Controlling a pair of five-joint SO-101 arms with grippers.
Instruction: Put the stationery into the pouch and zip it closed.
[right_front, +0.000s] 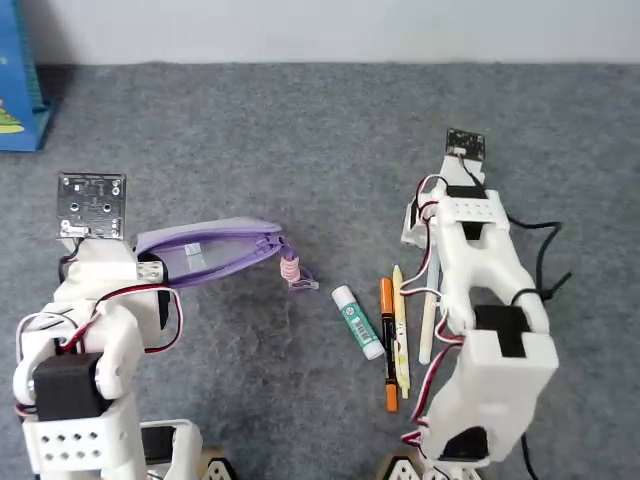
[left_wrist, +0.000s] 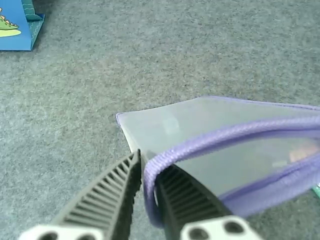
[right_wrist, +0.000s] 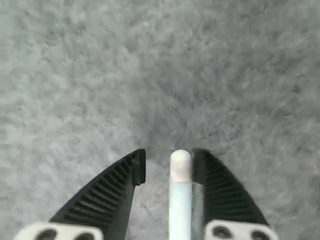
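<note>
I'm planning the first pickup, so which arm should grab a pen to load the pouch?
Right. The right arm has its jaws open on either side of the white pen, ready to close. The left arm has its jaws clamped on the edge of the pouch, so it is busy.

Far half of table (right_front: 320, 120) left open; blue box (right_front: 18, 95) confined to far-left corner. Narrow lane noted between pouch (right_front: 205, 250), zip charm (right_front: 291, 268) and glue stick (right_front: 357, 322). Orange pen (right_front: 388, 345), yellow pencil (right_front: 401, 330) laid close together, crowded against right arm (right_front: 485, 290).
</note>
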